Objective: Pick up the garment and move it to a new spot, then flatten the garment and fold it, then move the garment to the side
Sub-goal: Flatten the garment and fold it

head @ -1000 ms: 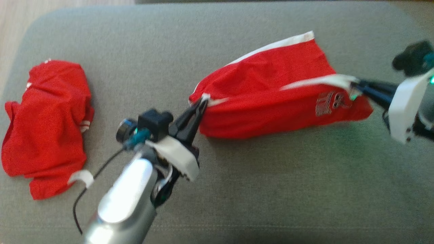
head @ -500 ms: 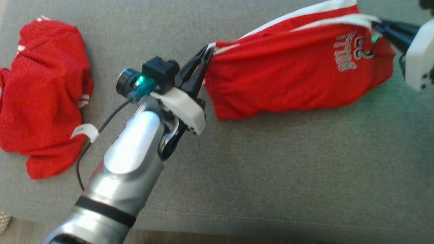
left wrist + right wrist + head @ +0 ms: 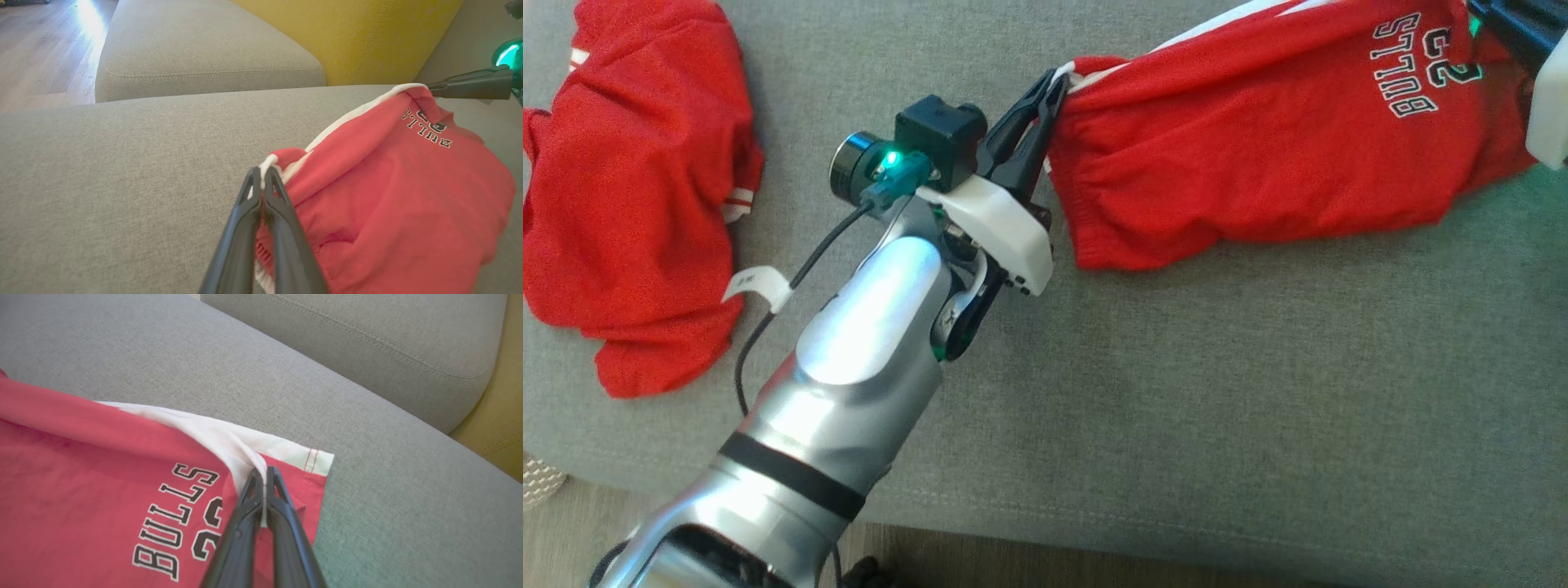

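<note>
Over the grey sofa cushion [image 3: 1176, 392] the red garment [image 3: 1258, 155] stretches between both arms: left end effector [image 3: 261, 175] pinched tight on its white-trimmed corner, right end effector [image 3: 263, 473] clamped on the opposite white hem. Another red garment [image 3: 629, 204] lies crumpled well to the left.

A wide grey fabric cushion [image 3: 1176, 392] is carrying everything. A crumpled red garment [image 3: 629, 204] is lying directly on it at its left end, bunched into a loose heap. Toward the right, the red shorts [image 3: 1258, 155] are sagging down, their lower edge seemingly resting on the cushion.
</note>
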You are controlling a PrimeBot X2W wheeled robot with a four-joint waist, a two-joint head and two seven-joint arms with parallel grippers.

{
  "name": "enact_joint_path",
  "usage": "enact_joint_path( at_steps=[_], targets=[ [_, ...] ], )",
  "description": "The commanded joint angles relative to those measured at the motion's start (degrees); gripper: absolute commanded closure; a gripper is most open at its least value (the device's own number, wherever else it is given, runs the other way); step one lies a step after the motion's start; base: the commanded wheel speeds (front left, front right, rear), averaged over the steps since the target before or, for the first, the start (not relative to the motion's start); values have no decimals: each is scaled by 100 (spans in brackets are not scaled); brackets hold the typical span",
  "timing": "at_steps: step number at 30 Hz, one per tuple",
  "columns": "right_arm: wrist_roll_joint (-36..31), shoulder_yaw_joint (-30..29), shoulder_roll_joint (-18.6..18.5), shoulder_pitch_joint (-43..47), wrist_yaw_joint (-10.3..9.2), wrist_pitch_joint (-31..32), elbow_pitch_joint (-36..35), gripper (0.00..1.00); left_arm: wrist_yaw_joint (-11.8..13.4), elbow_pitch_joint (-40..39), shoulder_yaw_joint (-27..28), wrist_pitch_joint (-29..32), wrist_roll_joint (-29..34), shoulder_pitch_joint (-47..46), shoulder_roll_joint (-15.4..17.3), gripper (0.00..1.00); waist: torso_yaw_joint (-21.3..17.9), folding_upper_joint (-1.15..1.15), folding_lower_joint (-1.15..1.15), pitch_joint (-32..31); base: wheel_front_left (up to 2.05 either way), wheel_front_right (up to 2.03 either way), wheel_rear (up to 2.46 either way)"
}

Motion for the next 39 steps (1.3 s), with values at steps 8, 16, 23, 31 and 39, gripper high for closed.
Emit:
enact_joint_path(
  at_steps=[8, 16, 23, 31, 39],
  targets=[
    [60, -35, 102, -217, -4, -653, 562, 0, 298, -155, -63, -69, -315, -342, 113, 0, 42, 0, -1, 123, 0, 0, 0],
    [237, -151, 322, -59, -4, -1262, 1170, 0, 415, -84, 28, -69, -366, -242, 113, 0, -66, 0, -1, -116, 0, 0, 0],
    [459, -513, 667, 322, -4, -2221, 1612, 0, 564, -352, 689, -69, -255, 110, 113, 0, -292, 0, -1, -596, 0, 0, 0],
    [176, -1352, 1041, 948, -4, -2667, 1683, 0, 621, -1208, 1672, -70, -97, 1027, 113, 0, -571, 0, -1, -1266, 0, 0, 0],
    [-1390, -3585, 1551, 2586, -4, -2672, 909, 0, 593, -2129, 2137, -70, 126, 2170, 113, 0, -734, 0, -1, -1817, 0, 0, 0]
  ],
)
